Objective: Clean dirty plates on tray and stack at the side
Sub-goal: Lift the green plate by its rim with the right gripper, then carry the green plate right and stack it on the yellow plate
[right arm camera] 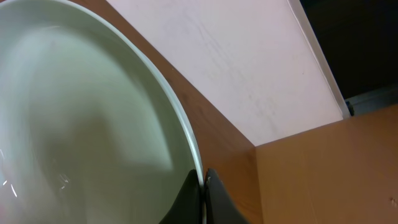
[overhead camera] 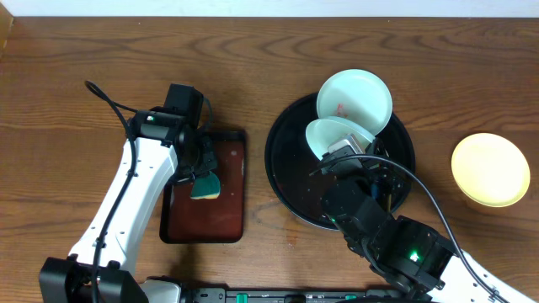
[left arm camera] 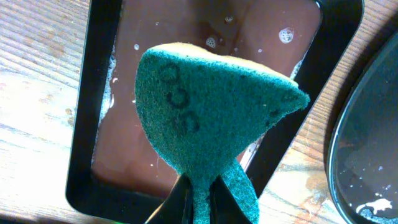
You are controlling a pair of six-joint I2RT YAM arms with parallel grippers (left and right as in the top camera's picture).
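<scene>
Over the large black tray [overhead camera: 286, 181], the right gripper [right arm camera: 202, 186] holds a pale mint plate [overhead camera: 327, 135] tilted, its jaws clamped on the plate's rim. At the tray's 9 o'clock, well apart from it, the left gripper [left arm camera: 199, 193] hangs above a small brown tray [left arm camera: 84, 124], jaws pinched on the bottom corner of a green-faced sponge [left arm camera: 211, 112]. The brown tray is wet, with a few bubbles showing.

The step in hand looks like the scrub of the held plate. The next move calls for sponge and plate to be brought together, since the two arms are far apart, and for the rim grip to hold firm against the wipe.

Counted, there are three plates:
- The one in the jaws.
- A second mint plate [overhead camera: 354, 101], leaning on the black tray's rim at about 1 o'clock, with a small red smear and apparently unwashed.
- A yellow plate [overhead camera: 490, 168], set on the bare worktop [overhead camera: 84, 50] at the tray's 3 o'clock, seemingly the start of the stack.

There are also two trays and one sponge.
</scene>
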